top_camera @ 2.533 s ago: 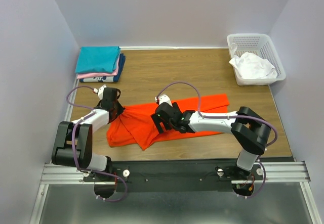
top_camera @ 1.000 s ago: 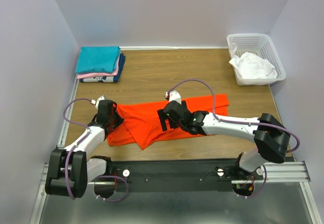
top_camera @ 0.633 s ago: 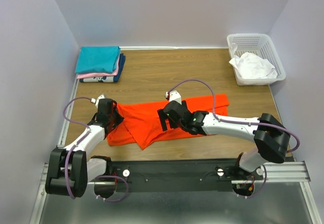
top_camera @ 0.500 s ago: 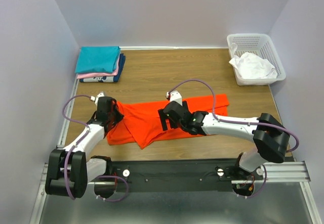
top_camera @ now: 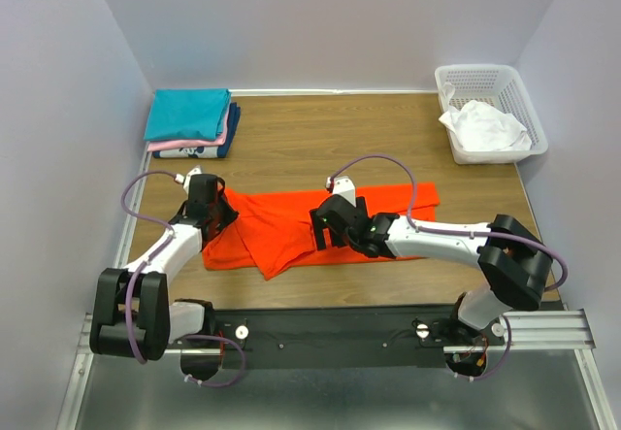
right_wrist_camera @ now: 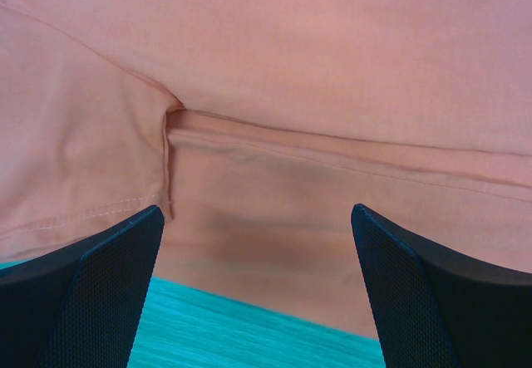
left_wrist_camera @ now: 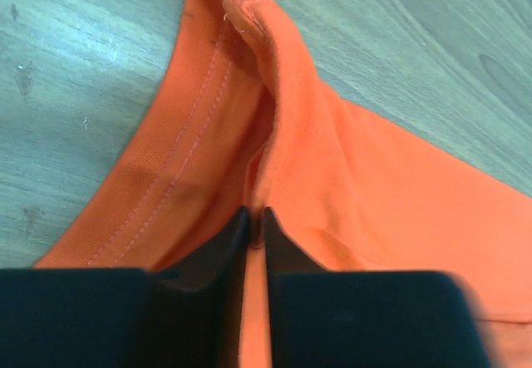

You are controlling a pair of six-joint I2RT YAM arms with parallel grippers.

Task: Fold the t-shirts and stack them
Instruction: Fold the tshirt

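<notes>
Wooden bench (top_camera: 320, 129) was seen carrying an orange-red t-shirt (top_camera: 277, 241) toward 6 o'clock. Its 9 o'clock edge was pinched by the nearly closed left end effector (left_wrist_camera: 256, 218). The right end effector (right_wrist_camera: 256, 210) was held wide apart above the cloth, gripping nothing.

overhead view looks down; wrist views closely share the orange t-shirt (top_camera: 277, 228).

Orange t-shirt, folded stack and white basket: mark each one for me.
orange t-shirt (top_camera: 278, 236), top external view, middle of the cloth
folded stack (top_camera: 189, 113), top external view, teal top shirt
white basket (top_camera: 477, 81), top external view, back wall
</notes>
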